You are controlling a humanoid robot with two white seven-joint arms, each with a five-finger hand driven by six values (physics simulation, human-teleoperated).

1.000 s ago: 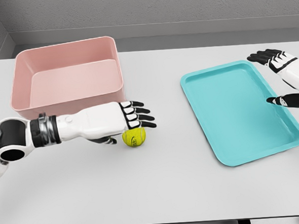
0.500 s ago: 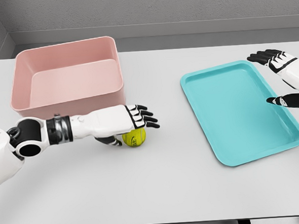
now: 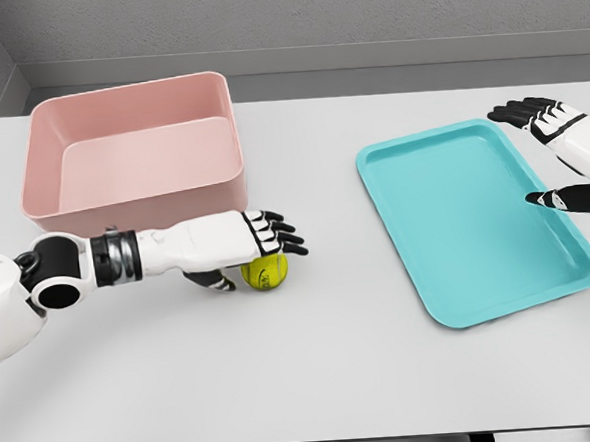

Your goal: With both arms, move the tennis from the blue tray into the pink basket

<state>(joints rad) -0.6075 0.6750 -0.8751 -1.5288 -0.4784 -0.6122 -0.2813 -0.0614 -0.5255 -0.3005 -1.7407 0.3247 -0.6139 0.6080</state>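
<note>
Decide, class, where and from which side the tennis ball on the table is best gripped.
Grip the tennis ball across its widest middle, coming from above and its left, where the left hand already hovers. It is round and sits free on the table, so probably any opposite sides work.

One tennis ball [image 3: 265,273] is lying on the table [image 3: 314,370], and it is the only ball. One pink basket [image 3: 131,156] and one blue tray [image 3: 475,220] are standing there. Two robot hands are showing: the left hand [image 3: 256,238] and the right hand [image 3: 556,155].
</note>
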